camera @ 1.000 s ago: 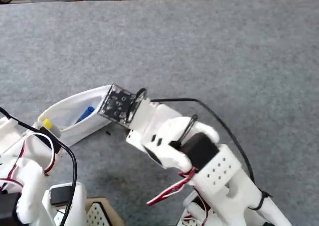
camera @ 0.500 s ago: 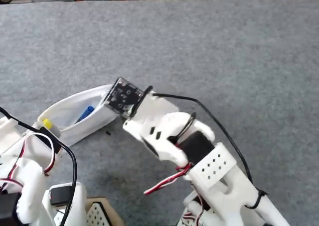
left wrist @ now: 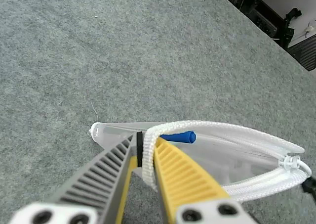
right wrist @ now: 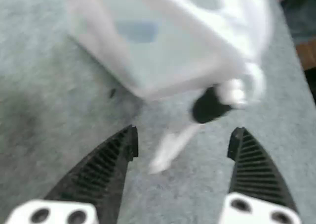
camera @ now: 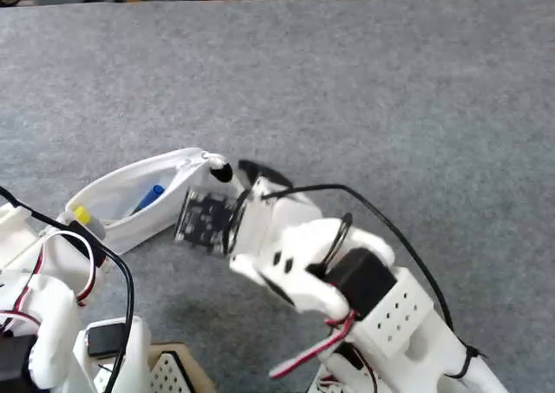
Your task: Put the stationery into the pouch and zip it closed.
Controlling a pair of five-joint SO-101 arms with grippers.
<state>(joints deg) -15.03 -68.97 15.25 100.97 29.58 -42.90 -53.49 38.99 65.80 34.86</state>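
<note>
**Lining up the right hand on the zipper pull**

In the high view the pouch (camera: 130, 204) lies centre-left on the table (camera: 347, 81). Its long axis runs from lower left up toward the right, its mouth gapes, and a blue pen (left wrist: 177, 136) lies inside. The left hand (left wrist: 143, 155) pinches the zipper edge at the lower-left end, fingers pressed together on the fabric. The black zipper pull (right wrist: 210, 107) sits at the opposite, upper-right end, so the right hand (right wrist: 185, 134) is the nearer one. Its fingers are spread, with the pull just ahead of the gap and not yet between the tips. Closing the pouch likely means gripping the pull and drawing it along that axis toward the left hand, which anchors the far end.
</note>
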